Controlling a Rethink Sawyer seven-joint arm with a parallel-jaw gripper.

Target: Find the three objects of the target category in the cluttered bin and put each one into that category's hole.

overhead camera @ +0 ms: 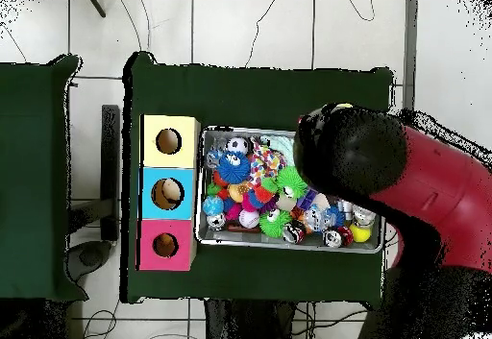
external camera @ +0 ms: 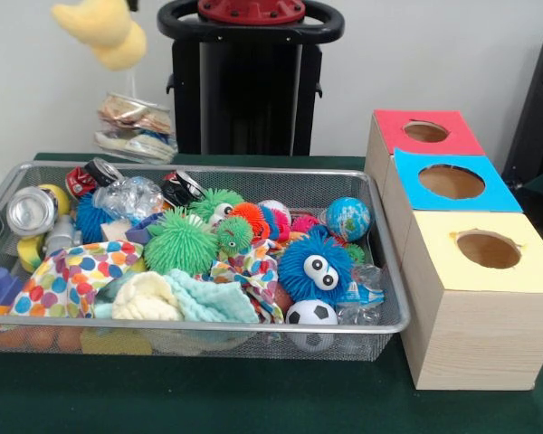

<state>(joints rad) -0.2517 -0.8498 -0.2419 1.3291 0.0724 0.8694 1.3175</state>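
The wire mesh bin [external camera: 253,327] is full of toys. Three crushed cans lie along its far-left side: one with a shiny silver end [external camera: 29,211], a red one [external camera: 90,174] and a black and red one [external camera: 183,188]. The red-topped box's round hole [external camera: 425,132] is at the far right, and also shows in the overhead view [overhead camera: 165,245]. Of my gripper [external camera: 129,4], only a dark bit shows at the top edge, next to a hanging yellow soft toy [external camera: 104,29]. In the overhead view my red and black arm [overhead camera: 384,162] covers the bin's right end [overhead camera: 288,245] and hides the gripper.
Blue-topped [external camera: 452,181] and yellow-topped [external camera: 488,250] boxes stand in a row with the red one, right of the bin. Crinkled clear plastic [external camera: 136,128] hangs in the air below the yellow toy. Spiky balls, a soccer ball [external camera: 310,314], cloths and blocks fill the bin.
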